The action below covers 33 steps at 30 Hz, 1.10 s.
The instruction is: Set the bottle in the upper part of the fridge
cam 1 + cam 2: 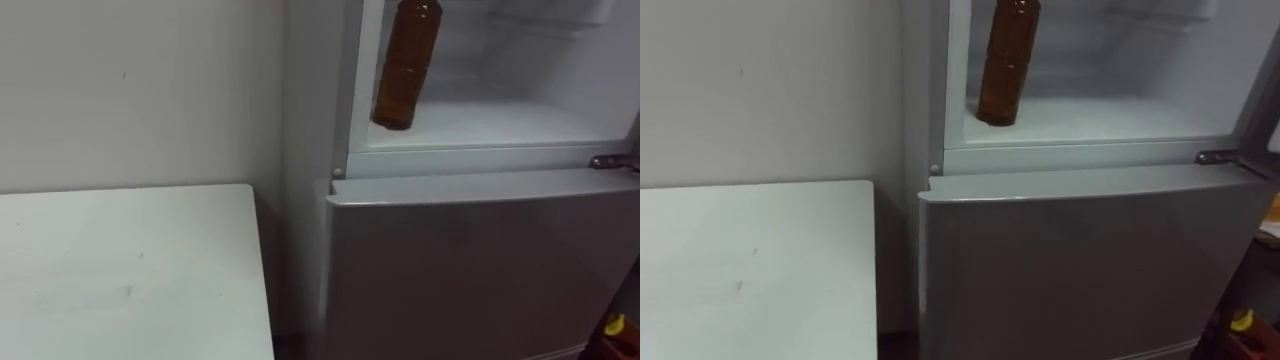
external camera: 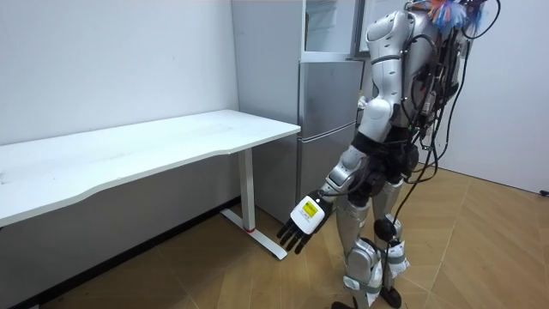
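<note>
A brown bottle (image 1: 405, 65) stands upright, free of both hands, on the white floor of the upper fridge compartment (image 1: 500, 125), near its front left corner; its top is cut off by the picture's edge. The compartment's door is open. I stand right in front of the fridge (image 2: 330, 103). My left hand (image 2: 304, 223) hangs low beside my leg with straight fingers and holds nothing.
The grey lower fridge door (image 1: 480, 270) is closed. A white table (image 1: 130, 270) stands against the wall on my left, close beside the fridge. A small yellow thing (image 1: 615, 325) lies low on the right.
</note>
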### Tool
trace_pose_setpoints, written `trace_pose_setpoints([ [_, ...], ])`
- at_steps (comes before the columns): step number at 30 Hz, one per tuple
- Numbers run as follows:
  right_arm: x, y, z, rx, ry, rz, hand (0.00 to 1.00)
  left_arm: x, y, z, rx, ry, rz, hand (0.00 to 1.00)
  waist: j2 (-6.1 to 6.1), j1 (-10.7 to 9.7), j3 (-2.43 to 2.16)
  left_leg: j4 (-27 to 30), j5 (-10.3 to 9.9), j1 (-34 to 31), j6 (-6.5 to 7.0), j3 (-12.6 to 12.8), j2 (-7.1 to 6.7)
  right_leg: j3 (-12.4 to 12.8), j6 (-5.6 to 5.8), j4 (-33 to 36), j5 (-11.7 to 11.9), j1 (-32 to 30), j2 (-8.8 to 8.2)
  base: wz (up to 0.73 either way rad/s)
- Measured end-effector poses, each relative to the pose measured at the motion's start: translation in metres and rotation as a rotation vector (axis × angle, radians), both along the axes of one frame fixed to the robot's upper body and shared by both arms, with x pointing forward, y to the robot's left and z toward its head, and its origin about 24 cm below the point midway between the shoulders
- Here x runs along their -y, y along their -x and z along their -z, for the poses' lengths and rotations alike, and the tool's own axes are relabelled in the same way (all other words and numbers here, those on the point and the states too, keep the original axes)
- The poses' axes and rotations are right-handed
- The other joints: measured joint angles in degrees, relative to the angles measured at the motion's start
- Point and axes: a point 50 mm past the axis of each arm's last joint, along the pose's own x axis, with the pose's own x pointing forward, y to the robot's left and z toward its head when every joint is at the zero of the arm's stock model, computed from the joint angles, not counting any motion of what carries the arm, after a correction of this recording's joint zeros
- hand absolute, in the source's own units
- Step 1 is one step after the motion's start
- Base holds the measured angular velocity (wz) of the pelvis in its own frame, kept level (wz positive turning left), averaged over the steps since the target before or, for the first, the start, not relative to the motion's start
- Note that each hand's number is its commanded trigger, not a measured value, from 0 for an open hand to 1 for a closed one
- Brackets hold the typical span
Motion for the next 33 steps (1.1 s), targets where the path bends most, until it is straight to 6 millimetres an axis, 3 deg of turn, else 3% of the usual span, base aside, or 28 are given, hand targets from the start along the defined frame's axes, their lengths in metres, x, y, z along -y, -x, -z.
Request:
trace_pose_setpoints([
  [7,0.038,-0.021,-0.061,0.100,0.185,0.129,0.00,-0.005,0.001,-0.002,-0.002,-0.013,0.001,0.00,-0.11,-1.1,0.02,0.0,0.0,0.2,0.00,0.1,-0.08,0.4,0.05,-0.1,0.0,-0.1,0.01,-0.03],
  [16,0.044,-0.045,-0.121,0.191,0.381,0.170,0.00,-0.005,0.003,-0.002,-0.011,-0.008,0.017,0.00,-0.59,-1.3,0.01,0.1,0.0,0.1,0.01,0.2,-0.07,0.2,0.07,0.0,0.0,-0.2,0.04,0.00],
  [24,0.041,-0.060,-0.162,0.220,0.557,0.138,0.00,-0.005,0.003,-0.004,-0.008,-0.015,0.036,0.00,-0.99,-1.4,-0.02,0.0,0.0,-0.4,0.01,0.2,-0.10,0.4,0.09,0.1,0.0,-0.8,0.04,0.00],
  [33,0.034,-0.064,-0.171,0.195,0.563,0.152,0.00,0.002,0.010,0.001,-0.030,0.023,0.021,0.00,-0.70,-1.6,0.20,0.0,0.0,-0.6,0.02,0.3,-0.22,0.3,0.18,0.1,-0.1,-1.0,-0.12,-0.01],
])
